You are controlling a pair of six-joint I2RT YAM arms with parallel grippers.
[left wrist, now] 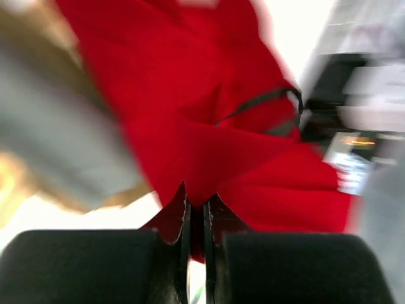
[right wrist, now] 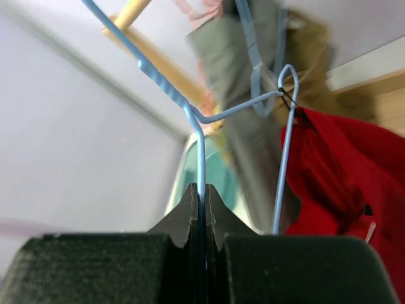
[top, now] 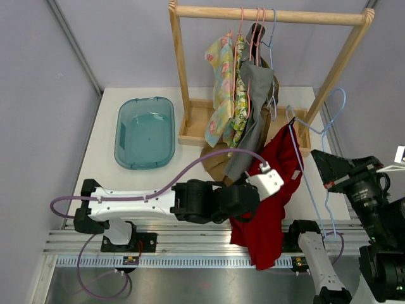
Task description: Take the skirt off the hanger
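Red skirt (top: 269, 209) clamped in left jaws, hanger (right wrist: 201, 158) in right jaws, beside hung clothes (top: 253, 95).

Left arm (top: 145, 202) stretches rightward, left claw (left wrist: 197, 206) pinched closed; right claw (right wrist: 201, 199) clamped tight too.

I'm working in what looks like a robotics lab cell: bare grey panel walls (top: 38, 76) enclose a white table (top: 104, 158) edged with aluminium rail (top: 190, 240), holding a small wooden clothes rack (top: 209, 11).
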